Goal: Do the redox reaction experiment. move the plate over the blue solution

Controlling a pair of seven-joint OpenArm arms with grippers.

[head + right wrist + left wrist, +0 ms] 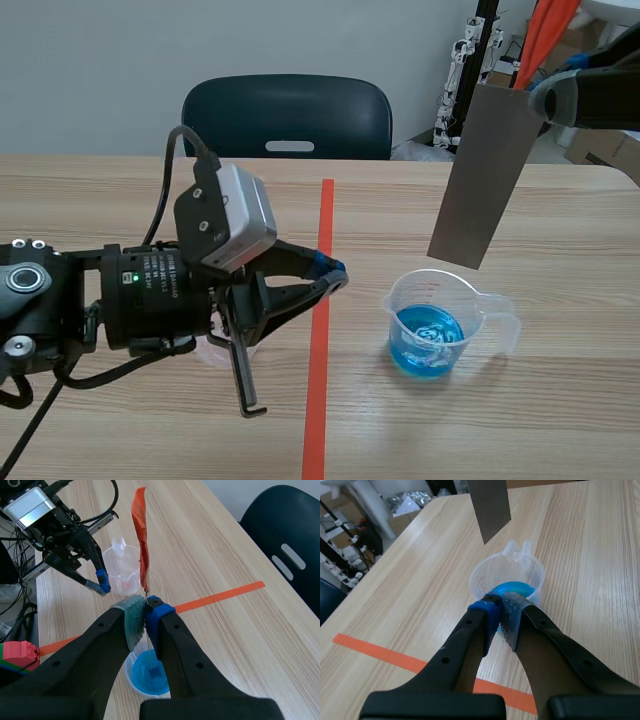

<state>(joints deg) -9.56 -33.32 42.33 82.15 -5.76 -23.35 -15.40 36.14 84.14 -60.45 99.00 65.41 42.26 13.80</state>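
Observation:
A clear measuring beaker [440, 325] with blue solution stands on the table right of the tape line. A grey metal plate [485, 180] hangs upright and slightly tilted, its lower edge just above the beaker's rim. My right gripper [545, 98] is shut on the plate's top end. From the right wrist the plate [142, 550] appears edge-on with an orange strip at its top, pinched in the gripper [146, 605], and the beaker [150, 677] lies right below. My left gripper [335, 270] is shut on nothing, left of the beaker. From the left wrist, the gripper [501, 602] points at the beaker [512, 577], with the plate [490, 505] above it.
A second clear beaker [122, 570] with a pinkish bottom stands beside the left arm, half hidden under it in the scene view [222, 350]. An orange-red tape line [320, 330] runs down the table. A dark chair [287, 115] stands at the far edge. Red bricks [17, 655] lie nearby.

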